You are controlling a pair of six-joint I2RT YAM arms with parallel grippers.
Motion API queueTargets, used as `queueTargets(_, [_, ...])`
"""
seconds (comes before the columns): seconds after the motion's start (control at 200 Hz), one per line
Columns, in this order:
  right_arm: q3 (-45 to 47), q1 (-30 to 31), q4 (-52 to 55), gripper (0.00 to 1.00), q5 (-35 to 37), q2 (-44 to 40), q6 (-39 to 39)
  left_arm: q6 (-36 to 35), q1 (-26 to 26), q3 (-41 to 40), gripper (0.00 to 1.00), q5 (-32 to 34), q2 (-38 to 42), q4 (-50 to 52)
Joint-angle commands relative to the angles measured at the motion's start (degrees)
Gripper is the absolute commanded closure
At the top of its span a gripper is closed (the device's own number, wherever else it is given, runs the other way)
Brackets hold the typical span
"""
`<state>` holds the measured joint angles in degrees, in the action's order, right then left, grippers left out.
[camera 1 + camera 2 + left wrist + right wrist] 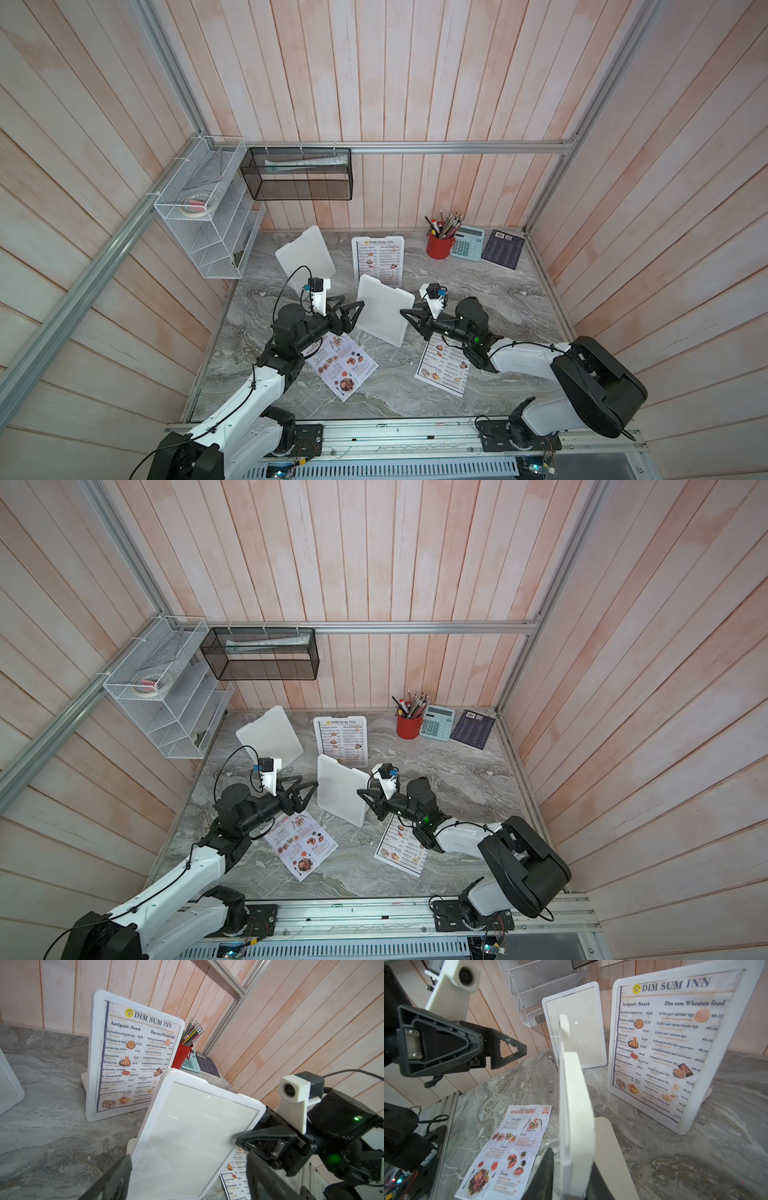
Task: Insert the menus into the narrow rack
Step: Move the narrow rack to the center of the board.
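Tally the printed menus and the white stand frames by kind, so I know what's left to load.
DIM SUM INN menus: 2, one framed, one lying flat
Special Menu sheet: 1, lying flat
white stand frames: 3, one holding a menu, two empty
Total: 6
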<state>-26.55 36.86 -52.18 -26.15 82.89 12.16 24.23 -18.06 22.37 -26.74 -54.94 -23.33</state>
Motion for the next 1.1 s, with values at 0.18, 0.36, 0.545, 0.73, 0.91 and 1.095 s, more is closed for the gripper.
queueTargets(0.18, [1.87,-5.11,-5.68,0.64,0.55,2.98,3.98,2.44,-0.21,-0.25,0.07,3.73,1.63,0.87])
queueTargets(0.36, [-0.25,-6.56,-5.56,0.64,1.20,5.44,5.06,7.59,-0.22,-0.51,0.00,8.46,3.18,2.00])
queueTargets(0.545, [-2.02,-6.65,-4.50,0.64,2.19,6.78,5.93,15.73,-0.11,0.32,0.00,15.96,4.94,7.98])
queueTargets(0.73, [0.47,-6.63,-2.63,0.58,5.90,1.01,7.23,16.59,-0.05,-0.66,0.00,13.43,7.37,6.39])
queueTargets(0.91, [5.26,-6.79,6.65,0.39,19.06,-11.90,13.71,16.37,-0.08,-4.68,0.00,10.21,12.56,2.99])
queueTargets(1.095, [8.12,-6.89,27.71,0.29,36.63,-24.65,30.77,19.32,0.02,-6.09,0.00,11.48,15.15,9.96])
